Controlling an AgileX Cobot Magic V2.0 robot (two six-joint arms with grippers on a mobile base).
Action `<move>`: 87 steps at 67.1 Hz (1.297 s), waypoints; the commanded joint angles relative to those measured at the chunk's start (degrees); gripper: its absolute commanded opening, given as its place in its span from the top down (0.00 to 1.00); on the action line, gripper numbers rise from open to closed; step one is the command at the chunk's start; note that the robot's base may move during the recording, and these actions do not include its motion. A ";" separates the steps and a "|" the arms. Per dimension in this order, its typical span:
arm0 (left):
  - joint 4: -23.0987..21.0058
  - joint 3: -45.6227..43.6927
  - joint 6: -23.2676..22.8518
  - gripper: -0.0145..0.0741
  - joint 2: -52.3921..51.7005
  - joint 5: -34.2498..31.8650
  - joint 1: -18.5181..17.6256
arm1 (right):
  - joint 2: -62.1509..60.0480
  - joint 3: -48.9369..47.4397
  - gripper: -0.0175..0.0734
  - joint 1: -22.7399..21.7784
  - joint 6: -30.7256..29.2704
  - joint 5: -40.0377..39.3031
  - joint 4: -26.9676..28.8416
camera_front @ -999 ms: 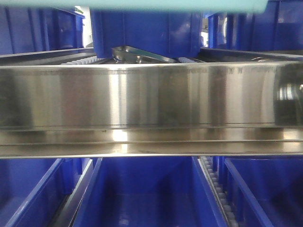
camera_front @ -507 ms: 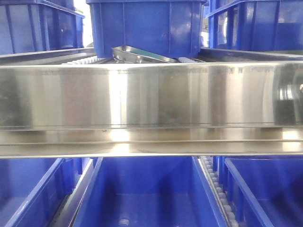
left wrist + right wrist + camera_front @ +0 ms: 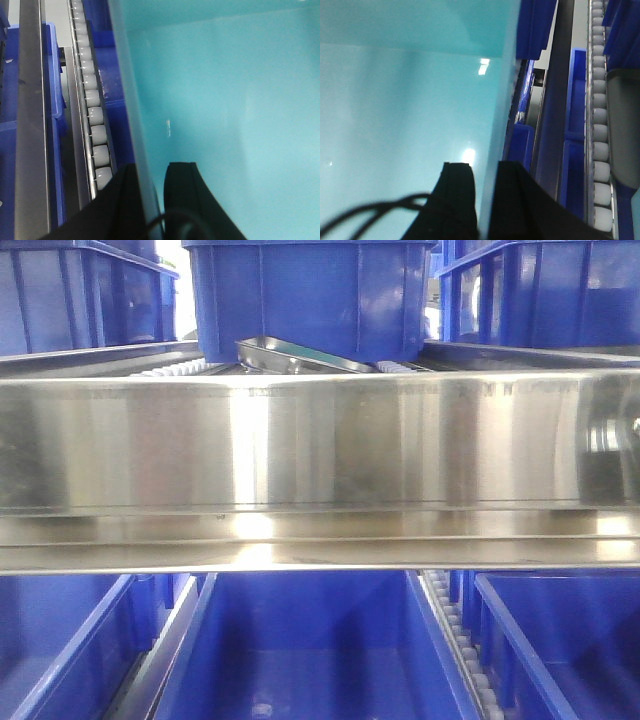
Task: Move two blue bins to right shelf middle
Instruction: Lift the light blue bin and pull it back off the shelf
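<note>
Straight ahead in the front view, the steel shelf (image 3: pixel 320 440) is stretching its wide, shiny front rail across the middle of the frame. Above the rail, a dark blue bin (image 3: pixel 300 300) is sitting at top centre on the upper level, with more blue bins at upper left and upper right. Below the rail, an open blue bin (image 3: pixel 310 640) is showing at bottom centre, flanked by others at lower left and lower right.

In the left wrist view, the left pincer (image 3: pixel 150 200) is clamping its two black fingers on the wall of a turquoise bin (image 3: pixel 225 100), which is filling the right of the frame. A white roller track (image 3: pixel 92 110) is running up the left side.

In the right wrist view, the right pincer (image 3: pixel 487 205) is likewise clamping a wall of the turquoise bin (image 3: pixel 395 100), which is filling the left of the frame. White rollers are running up the right edge.
</note>
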 commanded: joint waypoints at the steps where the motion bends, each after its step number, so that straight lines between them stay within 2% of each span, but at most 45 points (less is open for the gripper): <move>1: -1.23 -0.66 0.92 0.96 -0.97 -1.91 -0.32 | -0.70 -0.66 0.98 -0.18 -1.26 -4.17 -1.28; 11: -1.23 -0.66 0.92 0.96 -0.97 -2.93 -0.32 | -0.70 -0.66 0.98 -0.18 -1.26 -4.76 -1.28; 20: -0.18 -0.66 0.92 0.96 -0.97 -12.49 -0.32 | -0.60 -0.66 0.98 -0.18 -1.26 -9.57 -1.28; 30: -0.19 -0.66 0.92 0.96 -0.97 -17.72 -0.32 | -0.60 -0.66 0.98 -0.18 -1.26 -12.65 -1.28; 87: -0.19 -0.66 0.92 0.96 -0.97 -17.82 -0.32 | -0.60 -0.66 0.98 -0.18 -1.26 -12.65 -1.28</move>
